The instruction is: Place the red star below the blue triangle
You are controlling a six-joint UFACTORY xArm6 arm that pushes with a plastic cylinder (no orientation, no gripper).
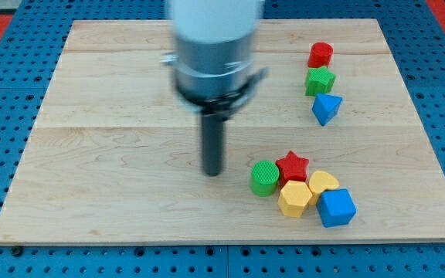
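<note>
Evidently the red star-shaped block [292, 165] sat in the cluster toward the view's bottom right, lying at about three o'clock from my tip [212, 173] and clear of it, with the green round ribbed block [264, 178] between the two, just low of the direct line. The star showed no real long axis; one point aimed at twelve o'clock, up the board. Touching it were the green block at eight o'clock, a yellow hexagonal block [294, 198] at six and a second yellow block [323, 183] at four, with a blue cube [336, 207] beyond at the cluster's far corner. The blue triangular block [326, 108] stood at roughly one o'clock from the star, well apart, under a green block [320, 80] and a red block [320, 55]. The arm carried no gripper, only the rod, which held nothing. The pale wooden board [114, 154] lay bare around the tip.
</note>
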